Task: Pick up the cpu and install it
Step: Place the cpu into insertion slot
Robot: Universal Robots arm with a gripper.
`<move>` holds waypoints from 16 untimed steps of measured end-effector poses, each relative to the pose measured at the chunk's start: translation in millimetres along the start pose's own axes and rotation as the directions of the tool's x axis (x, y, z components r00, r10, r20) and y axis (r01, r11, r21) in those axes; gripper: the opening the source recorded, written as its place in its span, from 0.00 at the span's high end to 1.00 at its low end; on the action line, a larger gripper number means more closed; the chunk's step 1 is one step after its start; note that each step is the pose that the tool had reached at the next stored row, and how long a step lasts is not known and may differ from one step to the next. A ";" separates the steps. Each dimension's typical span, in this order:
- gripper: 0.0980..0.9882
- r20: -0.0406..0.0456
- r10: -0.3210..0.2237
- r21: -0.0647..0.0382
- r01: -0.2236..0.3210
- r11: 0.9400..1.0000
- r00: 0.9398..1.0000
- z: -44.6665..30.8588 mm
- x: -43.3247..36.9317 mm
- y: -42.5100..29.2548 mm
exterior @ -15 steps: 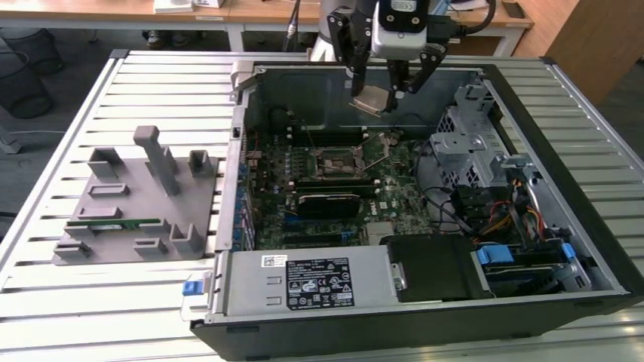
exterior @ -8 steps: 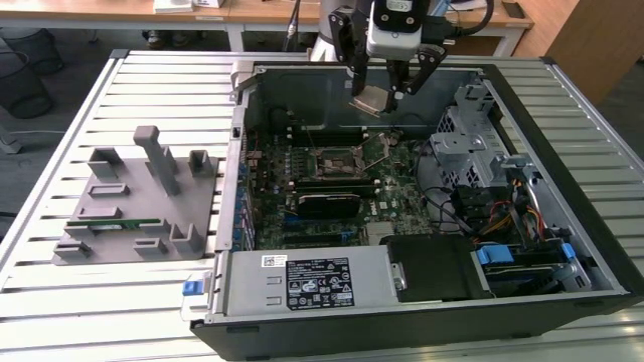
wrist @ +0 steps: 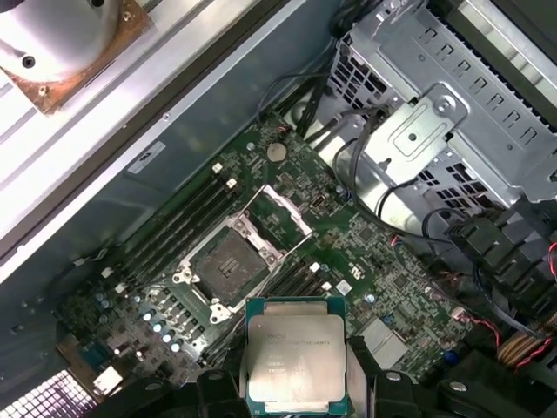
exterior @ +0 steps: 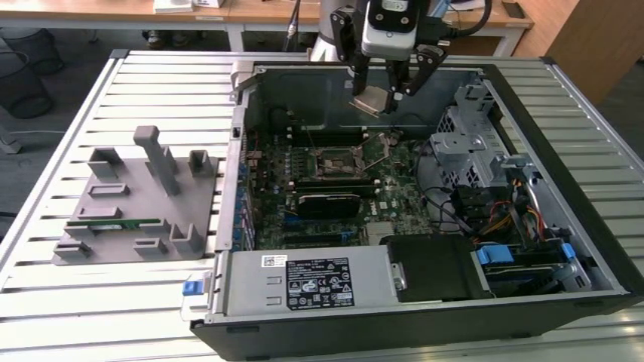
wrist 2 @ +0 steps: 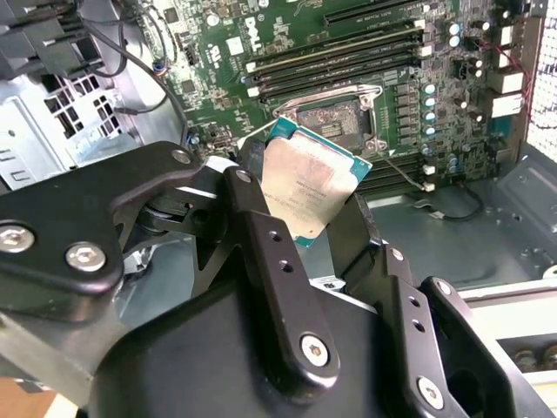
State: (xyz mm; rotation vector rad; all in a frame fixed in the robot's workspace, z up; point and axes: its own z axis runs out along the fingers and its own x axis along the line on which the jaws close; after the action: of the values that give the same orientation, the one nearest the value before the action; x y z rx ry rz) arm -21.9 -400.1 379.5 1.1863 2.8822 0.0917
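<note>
**Held high, not yet seated**

The risk is a crooked landing. The cpu sits tilted in the grip, and set down askew it could damage the open socket — or it could slip free. The gripper has its jaws set wide, pinching the cpu's edges above the motherboard — near the case wall beside the arm.

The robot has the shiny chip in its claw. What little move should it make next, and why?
Probably slide the chip across until it hangs straight over the socket. The gripper holds the chip up in the air. The socket on the green board looks empty, and it lies off to one side of the chip, not under it.
</note>
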 end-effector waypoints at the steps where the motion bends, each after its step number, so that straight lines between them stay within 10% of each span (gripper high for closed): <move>1: 0.51 0.000 0.007 0.000 -0.007 1.000 1.000 0.0 0.0 0.0; 16: 0.51 0.007 0.116 -0.001 -0.116 0.993 0.993 0.1 0.0 0.0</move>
State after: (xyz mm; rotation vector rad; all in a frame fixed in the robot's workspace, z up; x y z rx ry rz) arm -21.9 -400.1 379.4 1.3504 2.8054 0.0893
